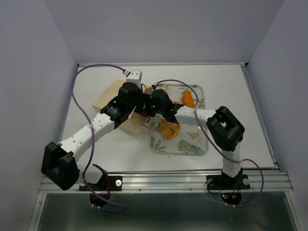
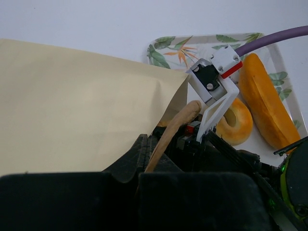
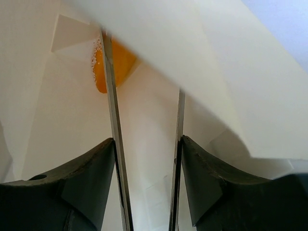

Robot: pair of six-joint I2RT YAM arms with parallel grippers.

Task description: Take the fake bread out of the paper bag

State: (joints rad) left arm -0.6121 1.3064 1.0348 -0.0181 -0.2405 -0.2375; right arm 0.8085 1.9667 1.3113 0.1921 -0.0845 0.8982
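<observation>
The tan paper bag (image 1: 111,100) lies on its side left of the tray, its mouth toward the tray; it also fills the left part of the left wrist view (image 2: 72,106). My left gripper (image 2: 144,144) is shut on the bag's brown loop handle (image 2: 175,125), holding the mouth up. My right gripper (image 3: 144,86) is open inside the bag, with its fingers hidden in the top view. An orange bread piece (image 3: 115,65) lies deeper in the bag, just past my right gripper's fingertips. A long loaf (image 1: 188,98) and a ring bun (image 1: 169,129) lie on the tray; both show in the left wrist view, the loaf (image 2: 264,106) and the bun (image 2: 236,120).
The leaf-patterned white tray (image 1: 190,147) sits right of centre. Both grippers are close together at the bag mouth and the tray's left edge. A purple cable (image 1: 84,113) loops over the left of the table. A grey wall stands on each side.
</observation>
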